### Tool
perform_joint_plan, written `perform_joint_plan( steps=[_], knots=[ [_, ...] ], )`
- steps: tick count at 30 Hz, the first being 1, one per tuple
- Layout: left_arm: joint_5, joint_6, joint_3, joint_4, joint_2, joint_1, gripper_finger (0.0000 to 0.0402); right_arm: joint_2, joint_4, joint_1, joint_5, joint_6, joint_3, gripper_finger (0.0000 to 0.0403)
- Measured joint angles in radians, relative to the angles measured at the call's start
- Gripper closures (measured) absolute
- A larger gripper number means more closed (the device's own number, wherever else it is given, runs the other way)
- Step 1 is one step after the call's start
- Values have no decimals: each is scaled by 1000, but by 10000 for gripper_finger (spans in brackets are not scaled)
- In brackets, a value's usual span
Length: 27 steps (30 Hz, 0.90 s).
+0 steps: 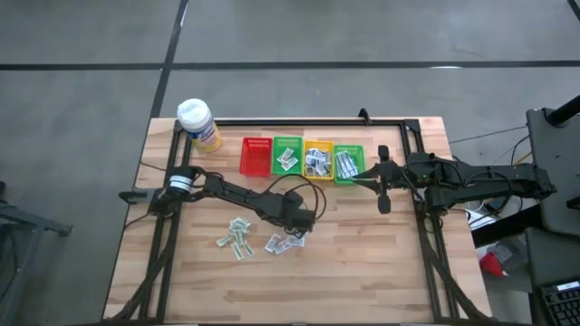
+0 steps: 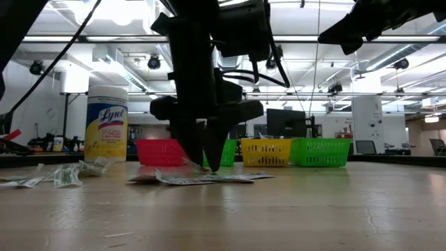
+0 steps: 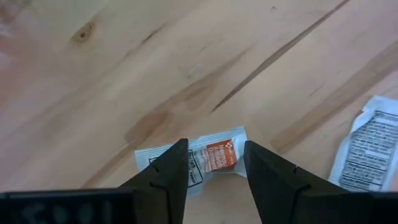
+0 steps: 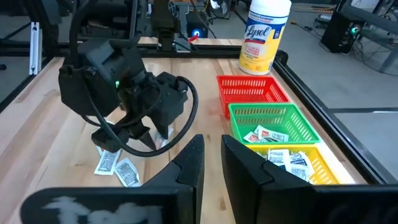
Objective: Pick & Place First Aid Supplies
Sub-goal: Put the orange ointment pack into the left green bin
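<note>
Left gripper [image 3: 214, 177] open astride flat paper packet [image 3: 211, 155] with orange print, partly hidden by dark fingers, on wooden table [image 3: 124, 68]

Industrial lab hall, ceiling strip lights [image 2: 390, 52], monitors [image 2: 284, 123], concrete floor [image 1: 362, 36]
</note>
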Motion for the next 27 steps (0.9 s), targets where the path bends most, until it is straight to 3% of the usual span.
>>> perform_joint_plan(
  steps=[14,23,27],
  knots=[
    [2,11,28,-44,0,5,252,0,0,0,0,0,0,351],
    [1,186,89,-70,-1,2,252,0,0,0,0,-26,0,351],
    [6,354,125,-78,-1,0,252,0,0,0,0,-26,0,351]
  ],
)
